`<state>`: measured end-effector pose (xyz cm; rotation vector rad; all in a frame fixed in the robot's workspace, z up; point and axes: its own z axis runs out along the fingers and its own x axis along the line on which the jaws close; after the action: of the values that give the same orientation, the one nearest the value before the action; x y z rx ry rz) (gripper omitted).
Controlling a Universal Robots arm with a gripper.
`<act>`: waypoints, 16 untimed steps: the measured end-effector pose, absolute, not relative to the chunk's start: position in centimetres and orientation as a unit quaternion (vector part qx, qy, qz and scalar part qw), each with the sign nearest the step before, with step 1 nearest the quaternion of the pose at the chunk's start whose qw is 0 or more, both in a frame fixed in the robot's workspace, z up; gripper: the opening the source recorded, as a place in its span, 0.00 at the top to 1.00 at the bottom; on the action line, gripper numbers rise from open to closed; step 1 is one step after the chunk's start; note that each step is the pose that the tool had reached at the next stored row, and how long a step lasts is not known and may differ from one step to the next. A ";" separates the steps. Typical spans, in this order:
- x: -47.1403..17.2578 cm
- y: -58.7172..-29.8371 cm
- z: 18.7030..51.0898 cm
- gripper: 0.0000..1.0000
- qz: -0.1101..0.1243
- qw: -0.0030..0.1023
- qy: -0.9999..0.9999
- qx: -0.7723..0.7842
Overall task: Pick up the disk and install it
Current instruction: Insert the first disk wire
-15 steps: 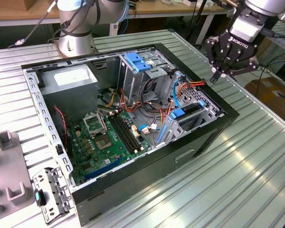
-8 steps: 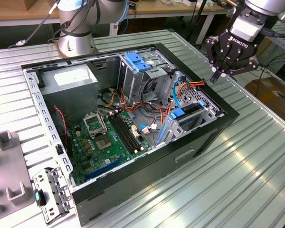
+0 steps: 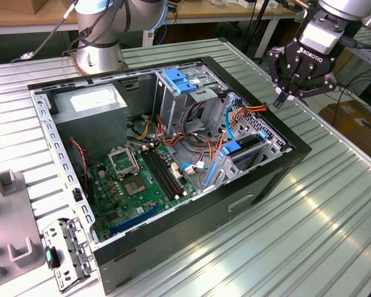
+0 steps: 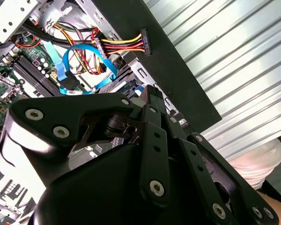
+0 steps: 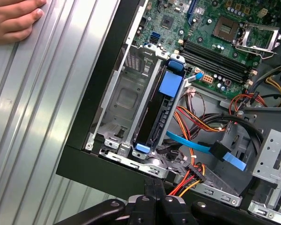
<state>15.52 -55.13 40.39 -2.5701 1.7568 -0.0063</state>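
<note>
ribbed metal bench (image 3: 309, 235): disk (image 5: 161, 110) slotted in case (image 3: 191, 232); gripper (image 3: 278, 101) nearby, closed on nothing. advisable: push squarely along its length.

We find white capital lettering, a maker's mark, on the black body of the gripper (image 3: 279, 100) in the exterior view; we leave it unread. The power supply (image 3: 89, 103) carries a white label whose print is too fine for us to make out. On the motherboard (image 5: 210, 42), in the first wrist view, small white markings sit beside the sockets, perhaps component codes, none legible.
</note>
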 end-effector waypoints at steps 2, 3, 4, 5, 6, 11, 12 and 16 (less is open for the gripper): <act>15.6 -55.1 40.4 0.89 -0.002 0.014 0.557 -0.830; 15.6 -55.1 40.3 0.89 -0.002 0.014 0.553 -0.833; 15.7 -55.1 40.3 0.89 -0.002 0.014 0.549 -0.836; 15.7 -55.1 40.2 0.89 -0.002 0.014 0.543 -0.840; 15.8 -55.0 40.0 0.89 -0.002 0.014 0.537 -0.844; 16.5 -53.4 39.0 0.89 -0.002 0.014 0.534 -0.845; 16.6 -53.2 38.9 0.89 -0.002 0.014 0.533 -0.846; 16.6 -53.2 38.5 0.89 0.000 0.015 0.495 -0.869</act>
<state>16.58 -53.22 38.55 -2.7032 1.5401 -0.0011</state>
